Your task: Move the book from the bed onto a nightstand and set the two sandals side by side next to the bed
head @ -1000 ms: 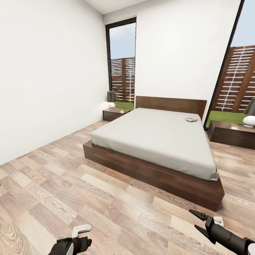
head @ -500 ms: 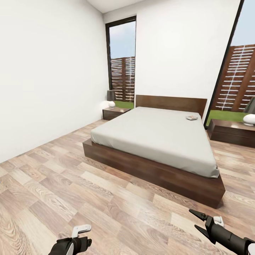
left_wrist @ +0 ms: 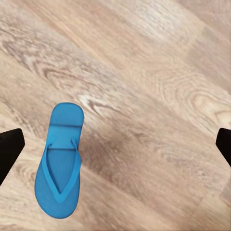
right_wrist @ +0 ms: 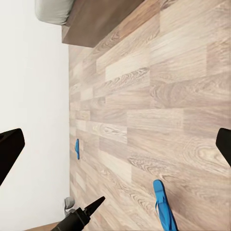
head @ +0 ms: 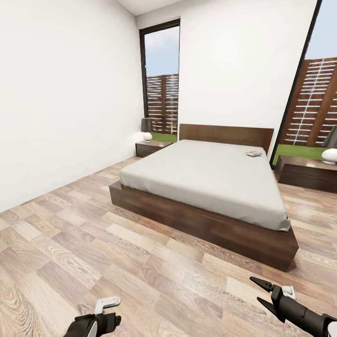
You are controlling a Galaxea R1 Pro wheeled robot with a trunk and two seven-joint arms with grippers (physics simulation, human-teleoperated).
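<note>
Open wood-plank floor between both arms and the bed: free passage there. Bed frame a low, broad barrier straight ahead, mattress top bare but for the book near the headboard. Clear aisle along the white wall toward the far nightstand. Narrower gap toward the other nightstand. One sandal flat on the floor under the left gripper, fingers spread wide.
</note>
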